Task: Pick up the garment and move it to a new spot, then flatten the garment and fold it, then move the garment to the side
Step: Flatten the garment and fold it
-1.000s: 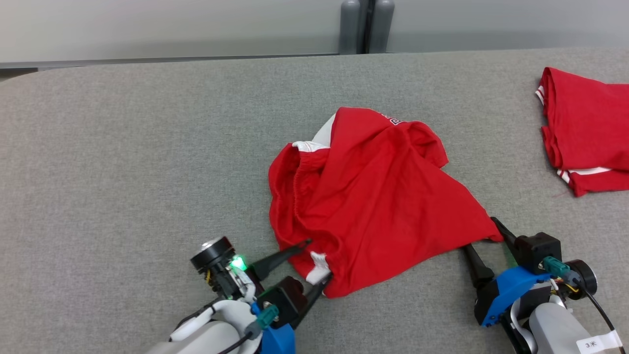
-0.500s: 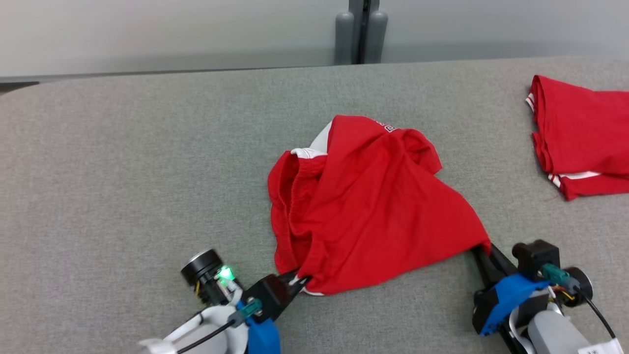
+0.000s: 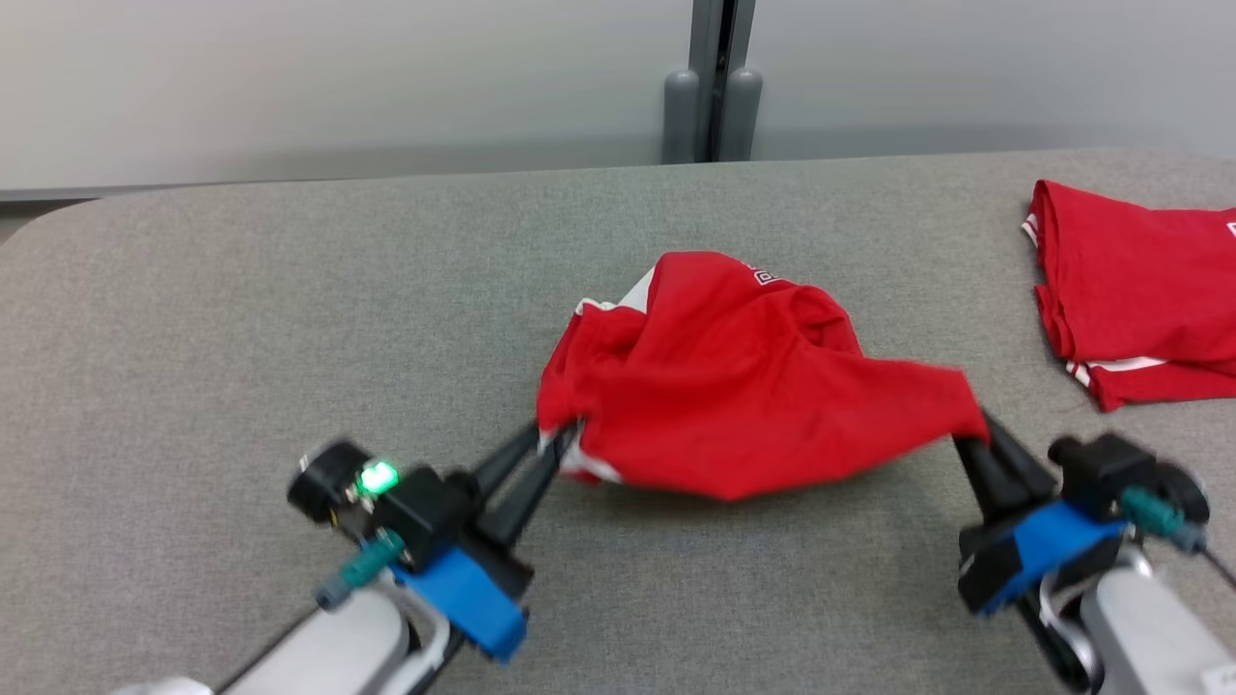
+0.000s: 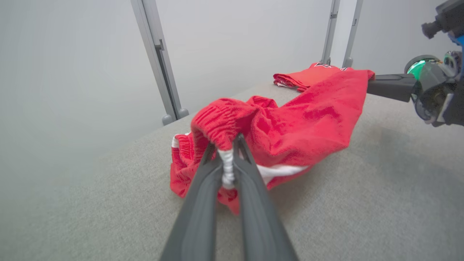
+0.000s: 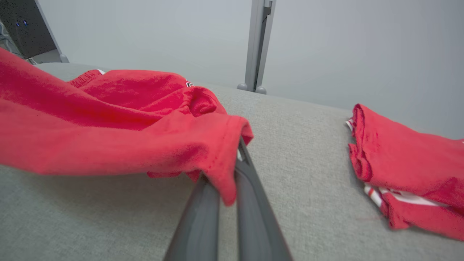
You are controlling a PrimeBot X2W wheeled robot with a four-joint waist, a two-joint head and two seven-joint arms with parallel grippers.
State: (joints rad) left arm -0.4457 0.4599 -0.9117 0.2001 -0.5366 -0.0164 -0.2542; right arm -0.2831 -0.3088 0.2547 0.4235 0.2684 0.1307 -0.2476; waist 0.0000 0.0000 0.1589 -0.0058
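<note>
Grey woven cloth covered the desk (image 3: 241, 319), and a pale wall (image 3: 290, 77) rose behind its far edge. On the middle of it, the red shorts (image 3: 744, 386) were stretched between the two tools, bunched and creased. Their near edge hung clear of the surface with a shadow under it, while the far part looked to rest on the desk beyond the fingertips.

The left tool (image 3: 558, 436) was closed narrowly on the corner nearest it. In the left wrist view a strip of white trim (image 4: 227, 170) was pinched between its two dark fingers (image 4: 203, 203), and the gathered red waistband (image 4: 217, 121) humped over their tips. The right tool (image 3: 970, 431) was closed tight on the opposite corner. In the right wrist view the red hem (image 5: 221, 170) draped down over its fingers (image 5: 253, 203), hiding the tips. A small white-and-black logo (image 3: 765, 277) showed on the side of the shorts farthest from both tools.

A green light (image 3: 379, 476) glowed on the left tool's body. Beyond the right tool and out to its right, well apart from the shorts, a folded red garment (image 3: 1139, 280) with white stripes lay flat on the desk. A grey upright post (image 3: 713, 77) stood against the wall, straight ahead of both tools.
</note>
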